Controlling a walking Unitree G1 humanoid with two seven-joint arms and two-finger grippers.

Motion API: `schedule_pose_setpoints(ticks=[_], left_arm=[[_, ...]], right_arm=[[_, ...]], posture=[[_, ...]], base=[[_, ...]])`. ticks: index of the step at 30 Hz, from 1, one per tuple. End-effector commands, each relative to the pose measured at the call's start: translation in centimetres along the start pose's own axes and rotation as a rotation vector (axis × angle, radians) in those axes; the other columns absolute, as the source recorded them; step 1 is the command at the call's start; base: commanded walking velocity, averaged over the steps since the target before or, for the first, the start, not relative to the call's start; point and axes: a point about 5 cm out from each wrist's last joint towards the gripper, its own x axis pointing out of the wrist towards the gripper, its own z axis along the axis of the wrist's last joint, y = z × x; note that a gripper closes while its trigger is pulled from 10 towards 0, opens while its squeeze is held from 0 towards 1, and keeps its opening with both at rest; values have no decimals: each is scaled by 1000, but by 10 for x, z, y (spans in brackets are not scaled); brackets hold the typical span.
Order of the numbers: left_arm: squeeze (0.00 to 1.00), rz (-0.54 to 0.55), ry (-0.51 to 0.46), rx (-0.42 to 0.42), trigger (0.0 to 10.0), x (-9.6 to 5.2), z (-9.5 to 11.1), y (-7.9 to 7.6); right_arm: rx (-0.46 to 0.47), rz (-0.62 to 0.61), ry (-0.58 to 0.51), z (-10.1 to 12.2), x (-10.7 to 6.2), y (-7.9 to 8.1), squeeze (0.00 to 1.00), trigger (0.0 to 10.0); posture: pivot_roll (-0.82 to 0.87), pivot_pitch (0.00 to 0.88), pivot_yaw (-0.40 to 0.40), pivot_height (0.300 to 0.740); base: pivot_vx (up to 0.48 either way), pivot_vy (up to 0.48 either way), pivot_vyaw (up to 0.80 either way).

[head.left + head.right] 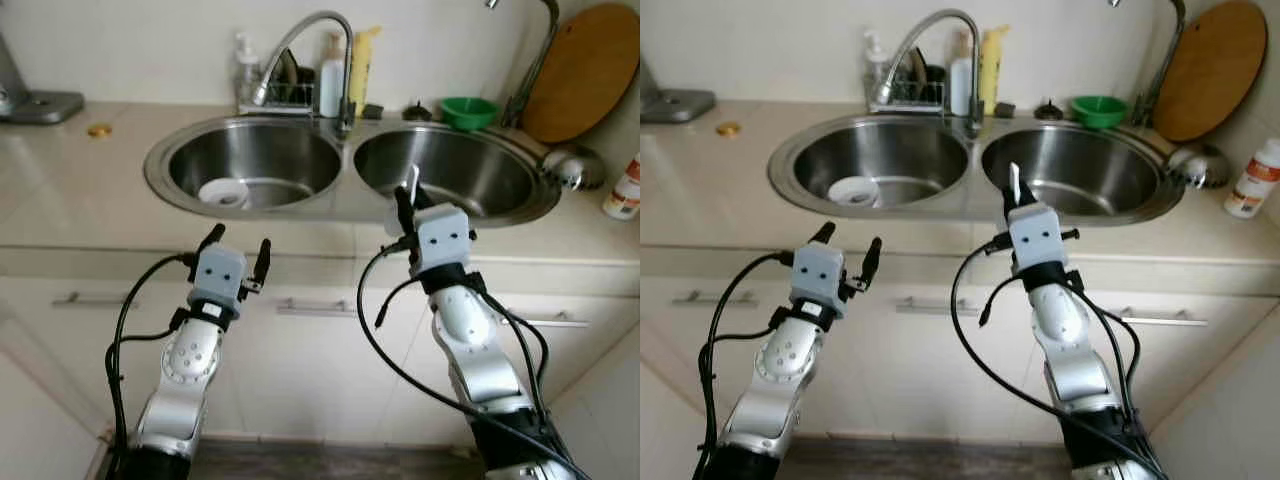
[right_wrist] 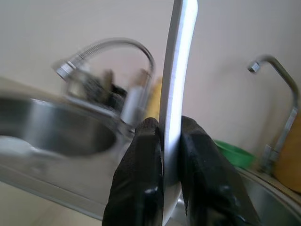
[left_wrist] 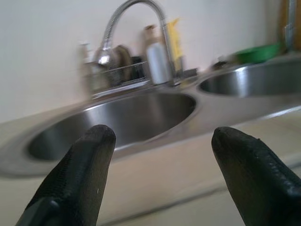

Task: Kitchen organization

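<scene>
A double steel sink [image 1: 345, 190] is set into the beige counter ahead of me. My right gripper [image 1: 408, 200] is raised in front of the right basin [image 1: 450, 170] and is shut on a thin white flat object [image 2: 176, 70], which stands upright and shows edge-on between the fingers [image 2: 141, 165]. Above the counter's front edge, level with the left basin [image 1: 260, 160], my left gripper [image 1: 241, 238] is open and holds nothing. Its fingertips [image 3: 89, 155] point toward that basin. A small white dish [image 1: 222, 192] lies on the left basin's floor.
Behind the sink are a curved faucet [image 1: 300, 40], a wire rack with bottles [image 1: 330, 75], a green bowl [image 1: 468, 110], a second tap [image 1: 530, 60] and a round wooden board [image 1: 585, 70]. A red-labelled bottle [image 1: 625, 190] stands far right. A gold lid [image 1: 99, 129] lies on the left counter.
</scene>
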Motion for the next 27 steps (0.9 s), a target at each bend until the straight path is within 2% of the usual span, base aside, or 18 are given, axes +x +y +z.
schedule_pose_setpoints(ticks=[1,18,27], left_arm=[[0,30,-21,16,10000,2,6,12],[0,45,-38,15,10000,5,12,16],[0,39,-49,22,10000,5,14,13]], right_arm=[[10,-1,-30,8,4,2,0,0],[19,6,-23,7,8,4,0,0],[14,20,72,-5,24,-1,0,0]], posture=[[-2,0,-27,740],[2,0,-30,740],[5,0,-35,740]], base=[[315,0,0],[316,0,0],[305,0,0]])
